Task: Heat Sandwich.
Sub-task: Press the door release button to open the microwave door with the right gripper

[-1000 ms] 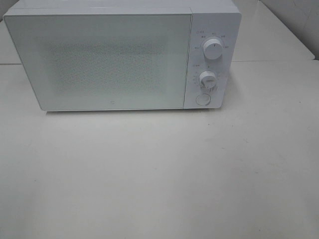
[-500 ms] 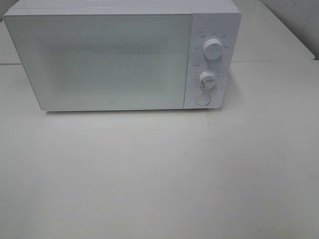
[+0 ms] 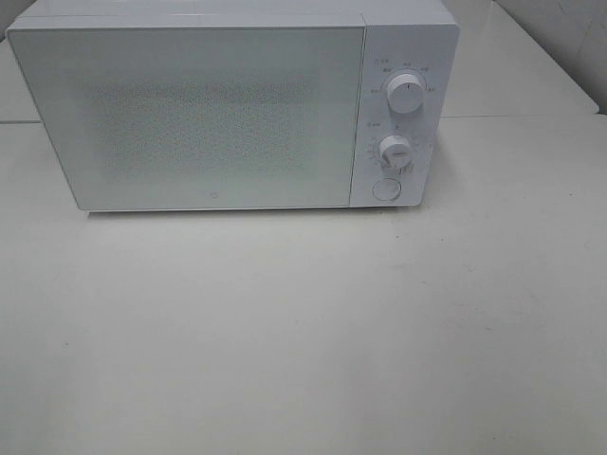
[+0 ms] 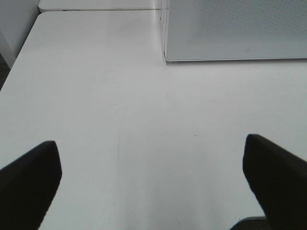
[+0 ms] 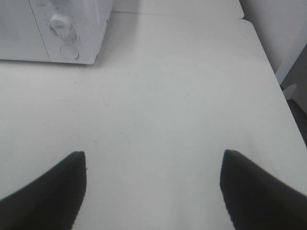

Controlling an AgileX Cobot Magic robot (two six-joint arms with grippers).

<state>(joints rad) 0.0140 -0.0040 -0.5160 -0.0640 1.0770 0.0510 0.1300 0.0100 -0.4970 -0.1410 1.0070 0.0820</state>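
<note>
The sandwich is out of view in every frame. A white microwave stands at the back of the table with its door shut; its corner shows in the left wrist view and its knob panel in the right wrist view. My left gripper hangs open over bare table, short of the microwave's front corner, nothing between its fingers. My right gripper is open too, above empty table to the right of the microwave. Neither arm appears in the exterior high view.
The microwave panel carries two round knobs and a round button. The white table spreads in front of it. Its right edge drops off near a wall.
</note>
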